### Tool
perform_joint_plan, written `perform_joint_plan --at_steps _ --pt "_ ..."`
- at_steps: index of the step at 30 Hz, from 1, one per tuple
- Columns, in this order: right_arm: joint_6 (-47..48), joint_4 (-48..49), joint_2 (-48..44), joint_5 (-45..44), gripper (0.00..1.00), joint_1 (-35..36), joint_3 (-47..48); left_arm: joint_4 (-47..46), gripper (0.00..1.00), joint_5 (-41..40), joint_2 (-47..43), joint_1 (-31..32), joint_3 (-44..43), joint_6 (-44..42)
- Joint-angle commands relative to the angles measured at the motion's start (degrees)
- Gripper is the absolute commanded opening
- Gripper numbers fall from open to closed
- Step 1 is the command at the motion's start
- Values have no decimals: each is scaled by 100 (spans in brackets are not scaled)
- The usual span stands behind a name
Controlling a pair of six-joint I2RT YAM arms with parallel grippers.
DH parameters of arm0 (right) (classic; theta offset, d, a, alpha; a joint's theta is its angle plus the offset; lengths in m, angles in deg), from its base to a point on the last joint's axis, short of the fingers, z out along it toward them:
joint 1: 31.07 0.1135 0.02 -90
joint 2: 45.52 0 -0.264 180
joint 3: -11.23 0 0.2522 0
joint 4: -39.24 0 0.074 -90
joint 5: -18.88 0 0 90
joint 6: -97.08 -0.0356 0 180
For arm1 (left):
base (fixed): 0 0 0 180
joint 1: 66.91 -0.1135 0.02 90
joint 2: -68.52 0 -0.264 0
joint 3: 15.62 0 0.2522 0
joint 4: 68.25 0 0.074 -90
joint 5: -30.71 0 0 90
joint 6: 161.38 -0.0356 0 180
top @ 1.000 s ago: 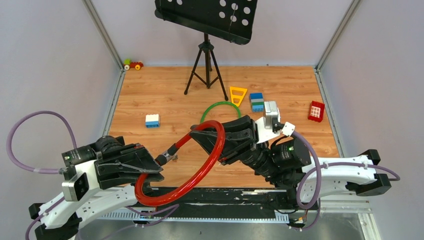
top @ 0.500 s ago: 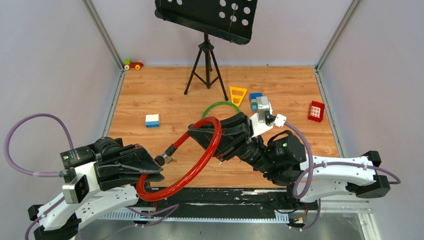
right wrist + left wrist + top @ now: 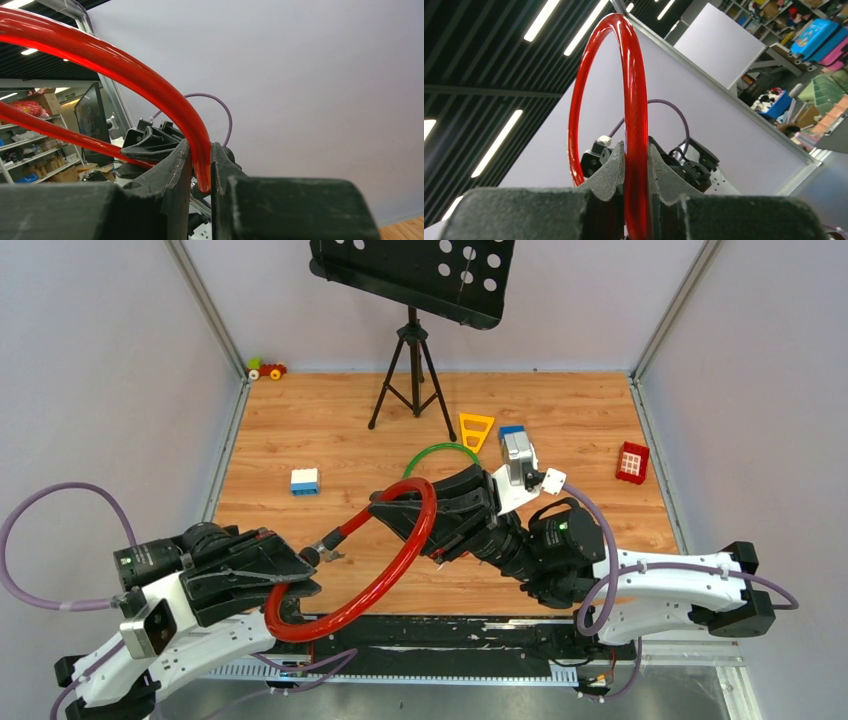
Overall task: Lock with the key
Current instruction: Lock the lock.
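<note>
Left gripper (image 3: 636, 155): we see its jaws nearly closed, pinching the red cable loop (image 3: 405, 560) between both pads; the cable fills the narrow gap.
Right gripper (image 3: 200, 155): also nearly closed, clamped on the same loop, which curves down into the slot between its fingers.
Grip points: the left gripper holds the loop's low, near part; the right gripper holds its high, far side. The loop stands tilted in the air between them, off the table (image 3: 320, 430).
Key (image 3: 327, 554): a tiny silvery piece hangs just ahead of the left gripper's tips, at the loop's dark end plug (image 3: 340, 538). It is too small for us to tell whether it sits in the plug or merely touches it. Neither gripper holds it.
Edges: the table's near edge runs just under the loop's lowest part, near the left gripper. The left wall is well apart from the left gripper.
Room ahead of the left gripper: a wide stretch of wood, with a blue-and-white block (image 3: 305, 481) well apart.
Room beyond the right gripper: a green cable (image 3: 440, 450) lies near, just past its fingers, then a yellow triangle (image 3: 476, 428). The music stand's tripod (image 3: 411, 370) stands farther off, and a red block (image 3: 631, 461) sits well to its right.
</note>
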State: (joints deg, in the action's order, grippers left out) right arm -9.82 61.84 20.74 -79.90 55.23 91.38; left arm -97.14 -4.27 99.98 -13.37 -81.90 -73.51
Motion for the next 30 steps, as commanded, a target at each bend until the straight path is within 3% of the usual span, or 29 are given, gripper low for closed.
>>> perform_joint_plan --at_steps 1,16,24,30 --pt "-407 -1082 433 1247 0 207 -106 364 0 -1176 142 -65 74 -885" --pt "-358 -1014 599 1218 0 130 -86 28 0 -1502 321 -63 221 -908" --pt "-248 -574 401 237 0 119 -404 -31 0 -1772 316 -67 372 -849" --pt "-329 -581 494 -11 0 112 -254 -134 0 -1728 442 -63 395 -731"
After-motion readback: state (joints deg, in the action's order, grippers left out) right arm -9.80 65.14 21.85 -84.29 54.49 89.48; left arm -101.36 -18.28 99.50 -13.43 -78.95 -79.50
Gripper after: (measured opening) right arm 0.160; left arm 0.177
